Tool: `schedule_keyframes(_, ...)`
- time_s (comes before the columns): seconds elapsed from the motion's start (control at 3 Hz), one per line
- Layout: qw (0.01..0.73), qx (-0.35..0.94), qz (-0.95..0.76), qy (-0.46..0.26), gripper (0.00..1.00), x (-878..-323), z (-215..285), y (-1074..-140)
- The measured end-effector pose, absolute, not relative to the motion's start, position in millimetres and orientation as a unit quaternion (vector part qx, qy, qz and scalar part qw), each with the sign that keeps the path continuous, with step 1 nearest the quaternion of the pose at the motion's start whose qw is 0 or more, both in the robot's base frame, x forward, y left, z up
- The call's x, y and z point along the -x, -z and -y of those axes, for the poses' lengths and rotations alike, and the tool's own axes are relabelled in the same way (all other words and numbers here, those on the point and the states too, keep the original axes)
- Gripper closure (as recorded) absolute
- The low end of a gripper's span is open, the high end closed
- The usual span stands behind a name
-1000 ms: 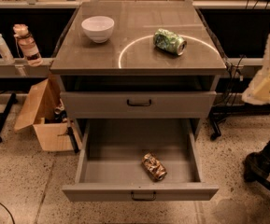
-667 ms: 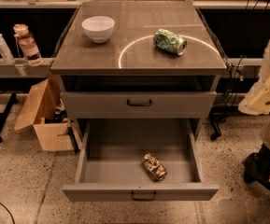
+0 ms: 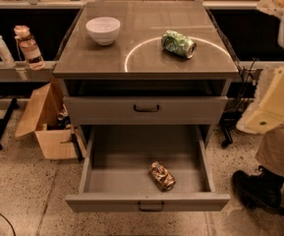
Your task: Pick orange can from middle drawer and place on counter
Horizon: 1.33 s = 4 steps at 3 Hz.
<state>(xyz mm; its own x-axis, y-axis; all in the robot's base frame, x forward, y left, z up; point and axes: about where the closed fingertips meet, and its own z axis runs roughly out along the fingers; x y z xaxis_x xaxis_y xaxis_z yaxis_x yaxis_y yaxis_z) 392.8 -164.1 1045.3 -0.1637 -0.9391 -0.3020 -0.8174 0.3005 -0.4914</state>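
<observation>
The orange can (image 3: 162, 176) lies on its side in the open middle drawer (image 3: 146, 201), right of centre and near the front panel. The drawer is pulled fully out below a closed drawer (image 3: 146, 109). The counter (image 3: 102, 58) above carries a thin white circle line (image 3: 131, 55). A green can (image 3: 179, 44) lies on its side inside that circle. My gripper is in view, and a cream segment of my arm (image 3: 274, 104) shows at the right edge, level with the closed drawer and well away from the orange can.
A white bowl (image 3: 103, 30) stands on the counter's back left. An open cardboard box (image 3: 45, 124) sits on the floor left of the cabinet. A person's leg and dark boot (image 3: 259, 183) stand to the right of the open drawer. Bottles (image 3: 27, 45) stand on a shelf at left.
The cream arm segment at the right edge has shifted downward and slightly into view. The cans, the bowl and the drawer have not moved.
</observation>
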Motion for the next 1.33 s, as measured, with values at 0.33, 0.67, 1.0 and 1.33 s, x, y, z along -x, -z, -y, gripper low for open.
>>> schedule_keyframes(0.33,0.278,0.568,-0.767,0.108,0.00,-394.9,158.5,-1035.8)
schedule_keyframes(0.67,0.254,0.565,-0.779,0.101,0.00,-413.0,159.7,-999.8)
schedule_keyframes(1.0,0.254,0.565,-0.779,0.101,0.00,-413.0,159.7,-999.8)
schedule_keyframes(1.33,0.259,0.570,-0.770,0.119,0.00,-400.8,169.0,-1015.6)
